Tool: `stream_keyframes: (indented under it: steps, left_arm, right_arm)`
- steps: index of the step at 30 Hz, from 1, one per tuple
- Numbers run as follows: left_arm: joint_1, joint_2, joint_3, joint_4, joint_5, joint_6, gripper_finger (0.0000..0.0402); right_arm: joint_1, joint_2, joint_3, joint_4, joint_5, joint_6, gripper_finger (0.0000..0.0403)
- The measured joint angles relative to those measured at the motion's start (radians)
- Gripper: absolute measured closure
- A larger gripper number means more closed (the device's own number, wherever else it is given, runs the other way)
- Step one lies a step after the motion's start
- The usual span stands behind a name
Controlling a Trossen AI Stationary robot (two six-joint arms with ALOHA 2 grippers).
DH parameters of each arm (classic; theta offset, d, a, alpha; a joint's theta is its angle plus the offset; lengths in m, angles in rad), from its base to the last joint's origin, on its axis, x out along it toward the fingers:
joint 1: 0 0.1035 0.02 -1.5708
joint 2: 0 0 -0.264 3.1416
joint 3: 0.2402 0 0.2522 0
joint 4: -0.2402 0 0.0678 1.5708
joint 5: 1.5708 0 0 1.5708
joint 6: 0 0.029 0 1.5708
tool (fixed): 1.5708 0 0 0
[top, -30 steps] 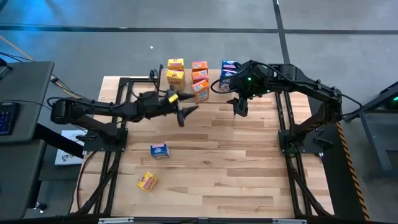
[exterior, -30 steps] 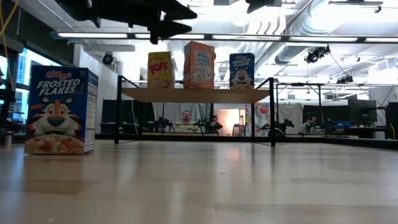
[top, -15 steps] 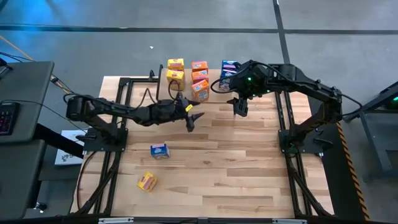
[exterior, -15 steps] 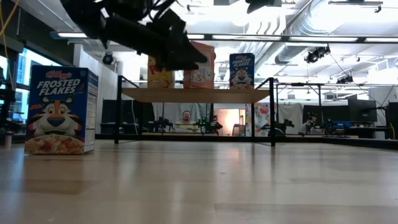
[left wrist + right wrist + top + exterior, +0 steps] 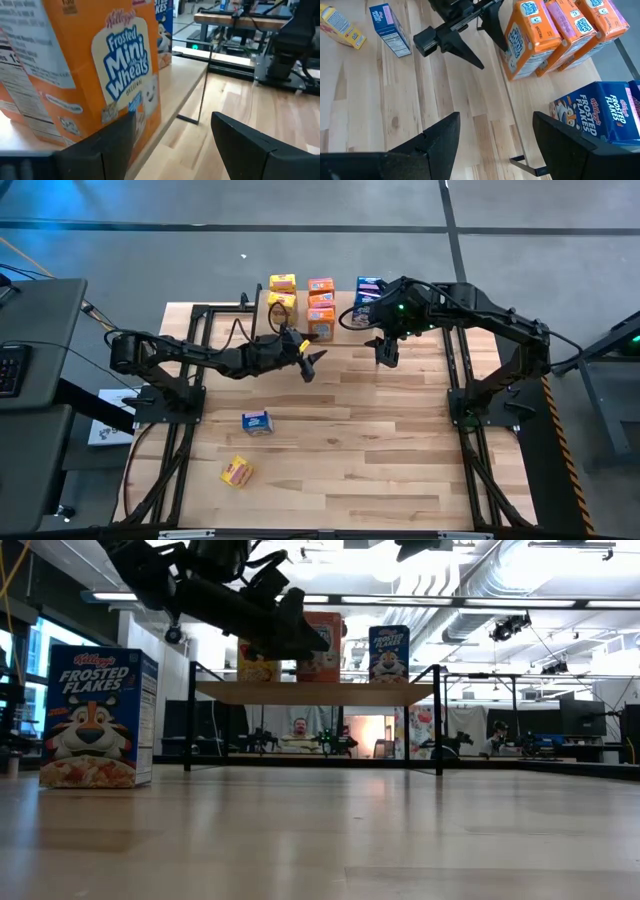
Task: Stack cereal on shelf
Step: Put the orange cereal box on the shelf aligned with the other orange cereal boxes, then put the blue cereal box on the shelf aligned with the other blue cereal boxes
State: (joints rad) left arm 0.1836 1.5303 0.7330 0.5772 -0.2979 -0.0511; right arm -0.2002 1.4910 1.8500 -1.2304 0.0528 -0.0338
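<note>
Level across a wooden tabletop [image 5: 330, 840]: large blue Frosted Flakes box [image 5: 97, 717] near left; farther back, raised shelf [image 5: 315, 692] carrying yellow box [image 5: 252, 671], orange box [image 5: 322, 647] and blue box [image 5: 389, 653]; dark left gripper [image 5: 290, 632] open above, overlapping yellow and orange boxes; people [image 5: 299, 730] beyond.

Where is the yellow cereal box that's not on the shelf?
In the high view, the loose yellow cereal box lies on the table's near left part, just below the loose blue cereal box, far from the shelf.
</note>
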Motion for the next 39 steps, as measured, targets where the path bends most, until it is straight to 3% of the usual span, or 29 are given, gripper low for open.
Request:
stream_keyframes:
  steps: [15, 27, 33, 39]
  left_arm:
    - [-0.045, -0.009, 0.0, 0.025, 0.066, -0.007, 0.0151]
    - [-0.131, -0.227, 0.0, -0.179, 0.067, 0.055, 0.0151]
    - [-0.199, -0.316, -0.001, -0.196, 0.068, 0.097, 0.0151]
    - [-0.253, -0.376, 0.0, -0.2, 0.154, 0.187, 0.0151]
  right_arm:
    - [0.0, 0.0, 0.0, 0.0, 0.0, 0.0, 0.0159]
    - [0.0, 0.0, 0.0, -0.015, -0.029, 0.034, 0.0159]
    - [0.0, 0.0, 0.0, -0.015, -0.03, 0.033, 0.0159]
    - [0.0, 0.0, 0.0, -0.016, -0.031, 0.03, 0.0159]
